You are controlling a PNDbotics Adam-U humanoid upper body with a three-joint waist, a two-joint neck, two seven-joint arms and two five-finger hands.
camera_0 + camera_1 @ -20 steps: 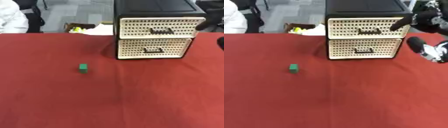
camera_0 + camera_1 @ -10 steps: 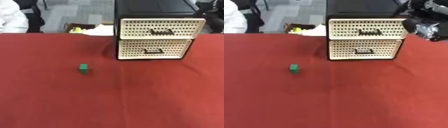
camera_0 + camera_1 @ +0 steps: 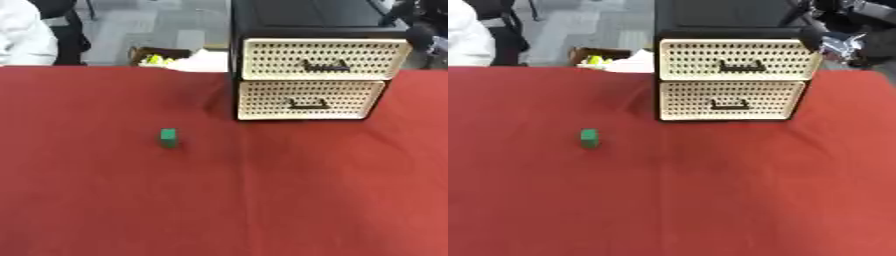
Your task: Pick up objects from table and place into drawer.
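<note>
A small green block (image 3: 168,138) stands alone on the red table (image 3: 219,200), left of centre. A black drawer unit (image 3: 306,15) sits at the back right, with its cream perforated top drawer (image 3: 324,59) slightly open and bottom drawer (image 3: 311,100) closed. My right hand (image 3: 829,36) hovers, blurred, by the unit's upper right corner, level with the top drawer's right edge and far from the block. I see nothing in that hand. My left hand shows in neither view.
Beyond the table's far edge stands an open cardboard box (image 3: 162,54) holding yellow things and white paper. A person in white (image 3: 22,37) sits at the far left corner. The table's far edge runs just behind the drawer unit.
My right hand has moved from beside the drawer fronts to the unit's upper right corner. The block and the drawers have not moved.
</note>
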